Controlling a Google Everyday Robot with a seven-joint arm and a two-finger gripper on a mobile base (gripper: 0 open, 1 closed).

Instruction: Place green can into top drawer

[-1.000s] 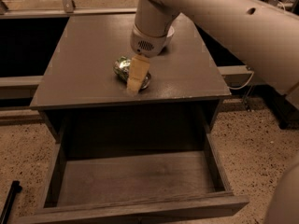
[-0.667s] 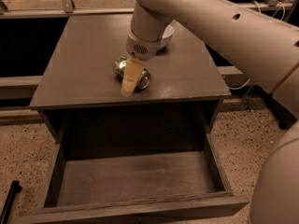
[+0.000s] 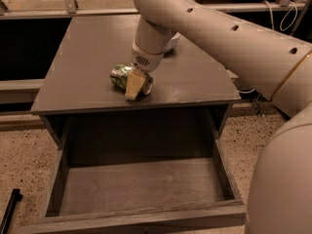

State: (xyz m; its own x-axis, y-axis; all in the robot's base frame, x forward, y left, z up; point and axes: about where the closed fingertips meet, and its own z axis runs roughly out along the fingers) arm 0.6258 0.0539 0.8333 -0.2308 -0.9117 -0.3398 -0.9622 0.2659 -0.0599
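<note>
The green can [image 3: 121, 76] lies on its side on the cabinet top [image 3: 87, 57], near the front edge and a little left of centre. My gripper [image 3: 135, 84] reaches down from the white arm [image 3: 204, 28] and is right at the can, covering its right half. The can rests on the cabinet top. The top drawer [image 3: 141, 184] is pulled wide open below the cabinet front, and its flat bottom is bare. It lies directly below and in front of the can.
A white bowl [image 3: 171, 42] sits on the cabinet top behind the arm, mostly hidden. A black rod [image 3: 9, 211] lies on the speckled floor at the lower left. Cables [image 3: 287, 9] hang at the back right. My arm fills the right side.
My gripper has moved a little left and down onto the can. The can has shifted a little left and toward the front edge, and the drawer has stayed where it was.
</note>
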